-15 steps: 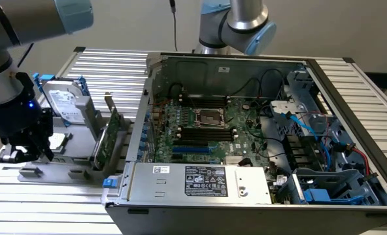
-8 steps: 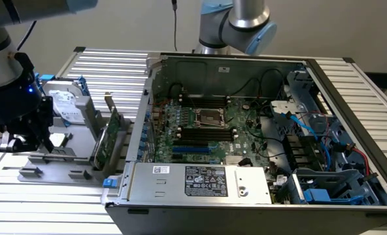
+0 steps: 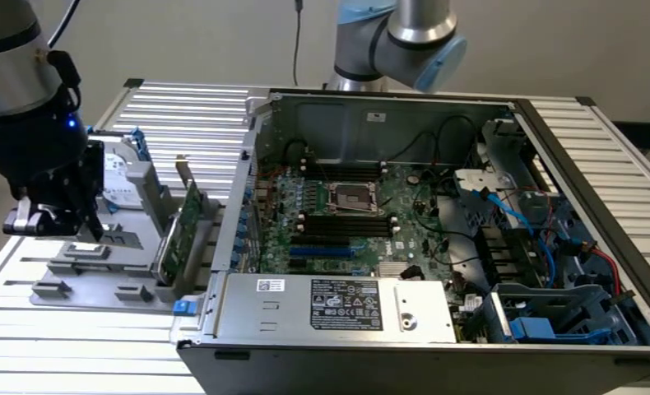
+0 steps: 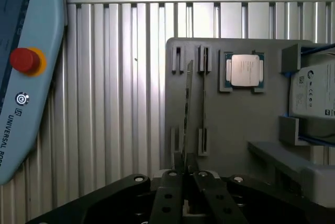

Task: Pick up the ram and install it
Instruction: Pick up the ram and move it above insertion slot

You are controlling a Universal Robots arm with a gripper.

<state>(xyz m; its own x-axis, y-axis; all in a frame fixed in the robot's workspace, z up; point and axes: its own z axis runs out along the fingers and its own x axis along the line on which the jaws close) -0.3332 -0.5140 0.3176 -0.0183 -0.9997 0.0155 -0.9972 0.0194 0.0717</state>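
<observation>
Tool (image 4: 186,170) clamped on ram (image 4: 187,109) | ram edge-on in its grip, above gray tray (image 4: 235,130)

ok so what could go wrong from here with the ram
The gripper is closed on the ram near one end while it hangs above the gray holder; it looks slightly askew to the slots, so it may snag or twist. The green card stands close beside, a possible bump.

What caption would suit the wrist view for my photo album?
The gripper shut on the ram, seen edge-on over the grey tray, with a processor chip nearby.
</observation>
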